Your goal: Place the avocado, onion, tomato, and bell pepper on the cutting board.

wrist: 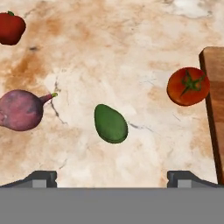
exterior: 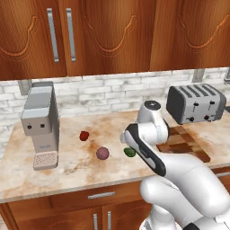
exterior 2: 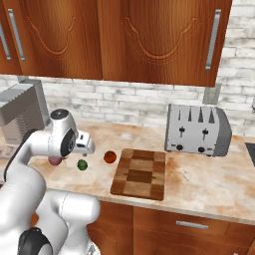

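End effector (wrist: 112, 177): spread wide, gripping nothing.
Avocado (wrist: 110, 123): on the table (wrist: 131, 52), centred between the fingertips (tomato (wrist: 188, 86) off beside the cutting board (wrist: 214, 100)).

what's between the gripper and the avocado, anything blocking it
Nothing visible. In the hand view the avocado lies alone on bare counter, centred above the open gripper. The onion and tomato sit clear of it on either side; the tomato lies between it and the cutting board.
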